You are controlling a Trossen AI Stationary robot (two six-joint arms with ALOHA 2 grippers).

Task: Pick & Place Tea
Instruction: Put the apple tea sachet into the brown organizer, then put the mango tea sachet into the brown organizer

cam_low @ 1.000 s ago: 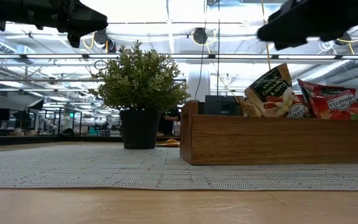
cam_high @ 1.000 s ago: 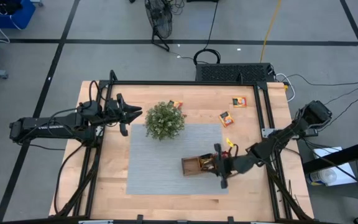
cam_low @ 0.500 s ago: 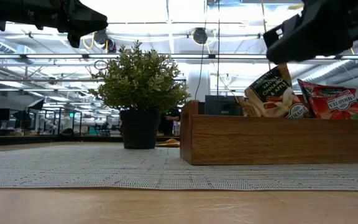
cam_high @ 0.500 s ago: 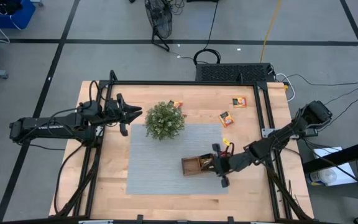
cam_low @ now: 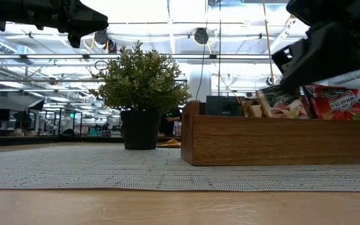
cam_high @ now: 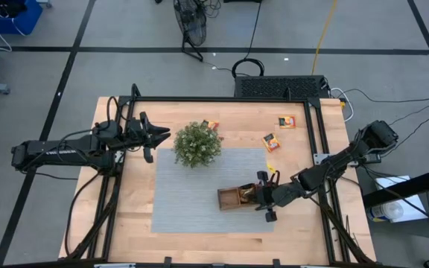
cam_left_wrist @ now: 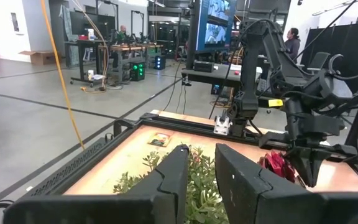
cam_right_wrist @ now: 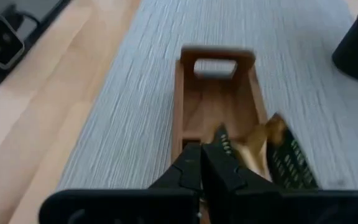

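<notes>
The brown wooden tray [cam_high: 236, 197] lies on the grey mat, and tea sachets stand in its right end: a pale one [cam_low: 282, 103], tipped low, and a red one [cam_low: 334, 103]. More sachets lie flat on the bare table [cam_high: 271, 141] [cam_high: 286, 121] [cam_high: 211, 124]. My right gripper [cam_high: 263, 195] is shut and hangs over the tray's filled end, just above the pale sachet [cam_right_wrist: 272, 152]. My left gripper [cam_high: 160, 136] waits in the air, open, just left of the potted plant [cam_high: 197, 144]. My right gripper [cam_low: 292, 78] comes from above, slanting from the table's right, and its shut fingers [cam_right_wrist: 194, 163] meet the top edge of the pale sachet [cam_low: 279, 92]. The sachet leans low inside the tray. The gripper's own body hides the exact place of contact.
The potted plant [cam_low: 141, 94] stands at the mat's far left corner. The grey mat [cam_high: 192, 205] has free room left of the tray. A black frame [cam_high: 315, 134] borders the table. The room behind shows in the left wrist view, with a person [cam_left_wrist: 293, 38] there.
My right gripper has come down over the tray's filled end and shifted a little toward the table's right. The pale sachet, which stood tall above the tray wall, has tipped down and now shows only just above it.
</notes>
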